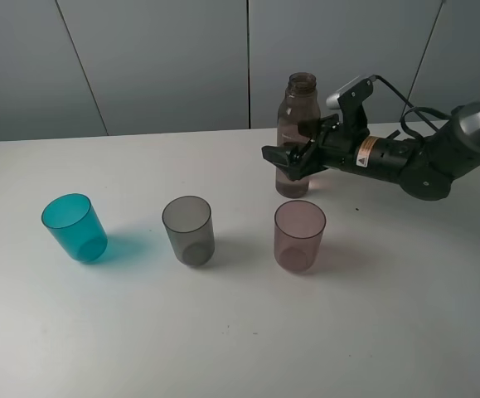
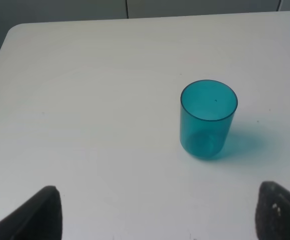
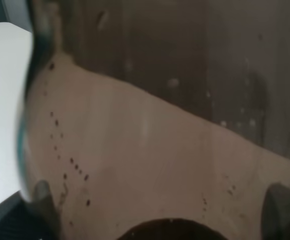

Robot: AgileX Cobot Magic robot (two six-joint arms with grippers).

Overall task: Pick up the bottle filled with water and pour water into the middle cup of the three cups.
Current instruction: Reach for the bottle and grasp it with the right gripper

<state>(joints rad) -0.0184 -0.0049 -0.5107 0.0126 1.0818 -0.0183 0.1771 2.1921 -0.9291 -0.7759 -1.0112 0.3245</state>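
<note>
Currently the bottle (image 1: 296, 112) stands upright and uncapped toward the back of the white table (image 1: 240, 348), just behind the pinkish-mauve cup (image 1: 299, 235). At its lower body the right gripper (image 1: 293, 162) comes in level, jaws spread wide, one on each side; whether they touch it cannot be told. In the front row the middle cup (image 1: 188, 230), smoky grey, is upright between the pink one and the teal cup (image 1: 75, 227). Over the tabletop near the teal cup is the left gripper (image 2: 157, 216), jaws wide apart. Behind the table are grey wall panels (image 1: 157, 58).
</note>
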